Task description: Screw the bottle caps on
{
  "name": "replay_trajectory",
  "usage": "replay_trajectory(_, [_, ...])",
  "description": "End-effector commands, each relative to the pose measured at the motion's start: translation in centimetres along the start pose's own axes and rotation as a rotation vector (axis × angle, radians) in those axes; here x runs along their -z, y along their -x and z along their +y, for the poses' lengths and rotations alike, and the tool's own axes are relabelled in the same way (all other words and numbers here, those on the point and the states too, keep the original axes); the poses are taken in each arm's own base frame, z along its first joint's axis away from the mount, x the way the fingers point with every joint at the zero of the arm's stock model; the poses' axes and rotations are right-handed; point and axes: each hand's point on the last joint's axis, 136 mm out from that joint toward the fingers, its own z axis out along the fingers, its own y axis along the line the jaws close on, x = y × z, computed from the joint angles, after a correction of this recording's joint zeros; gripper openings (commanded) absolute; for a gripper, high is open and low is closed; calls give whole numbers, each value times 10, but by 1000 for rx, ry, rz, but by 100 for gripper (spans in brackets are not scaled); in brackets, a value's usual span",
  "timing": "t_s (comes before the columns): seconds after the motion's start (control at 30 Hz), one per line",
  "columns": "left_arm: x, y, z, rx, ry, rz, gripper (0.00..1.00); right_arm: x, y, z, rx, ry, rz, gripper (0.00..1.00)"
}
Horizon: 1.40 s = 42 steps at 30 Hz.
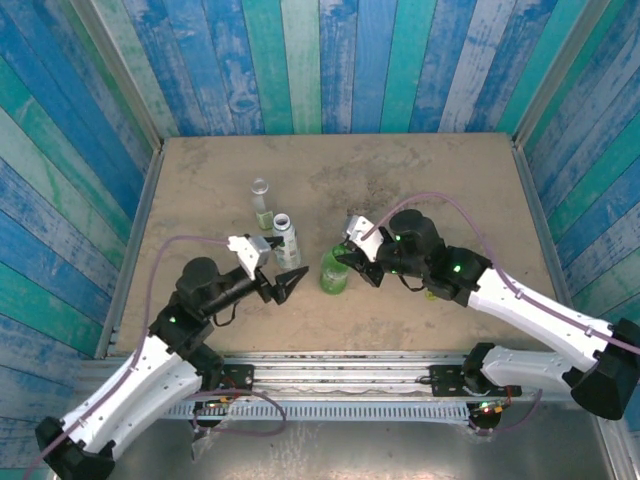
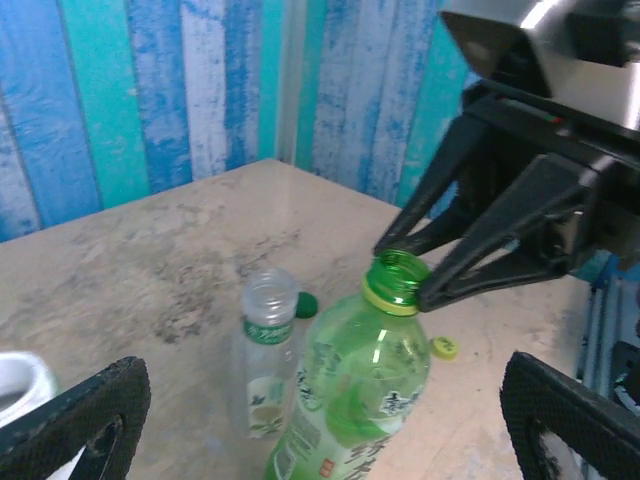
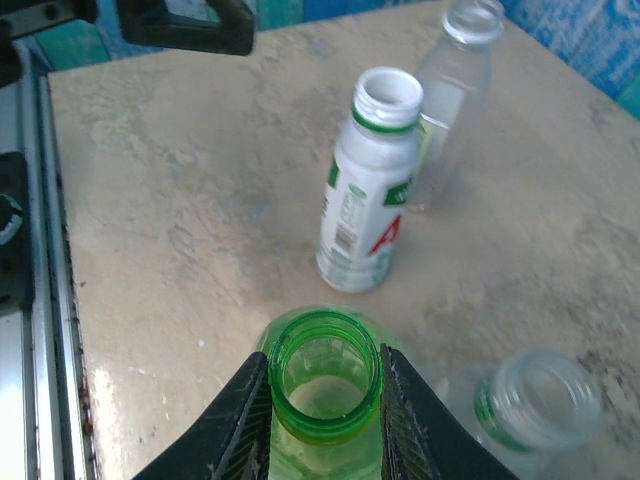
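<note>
Right end effector pinches green bottle neck; left end effector spread; left wrist reveals yellow-green cap.

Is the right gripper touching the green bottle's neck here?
Touching. The right wrist view shows the right gripper closed around the green bottle, both fingers pressed against its open neck with no gap on either side.

White arms, purple cables, black left claw, black right claw
</note>
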Motion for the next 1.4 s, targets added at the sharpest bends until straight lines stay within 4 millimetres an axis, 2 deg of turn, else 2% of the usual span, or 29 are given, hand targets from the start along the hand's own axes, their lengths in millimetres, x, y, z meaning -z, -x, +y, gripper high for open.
replay_trajectory(0.0, [-19,2,-14,-79,-8,-63,94,15,-20,-8,-68,-39,82,24])
replay_trajectory(0.1, [-36,-17,-45,-192,-115,-47,94,21,-29,-11,-84,-54,106,25])
replay_trajectory(0.2, [-46,-30,-51,-210,-154,-69,94,23,-33,-12,-89,-60,107,25])
replay_trajectory(0.43, [-61,-64,-45,-184,-140,-87,94,18,-40,-9,-92,-35,119,24])
replay_trajectory(0.53, [-68,-71,-40,-158,-117,-95,94,15,-41,-7,-97,-22,122,24])
replay_trajectory(0.63, [-71,-66,-43,-138,-136,-136,94,11,-42,-8,-107,-20,121,24])
replay_trajectory(0.7, [-77,-74,-43,-128,-146,-128,94,9,-42,-7,-113,-14,117,24])
replay_trajectory(0.83, [-89,-83,-48,-126,-177,-112,100,6,-43,-6,-122,-6,115,24])
replay_trajectory(1.37, [-115,-97,-38,-95,-133,-80,71,3,-47,-6,-129,0,128,24])
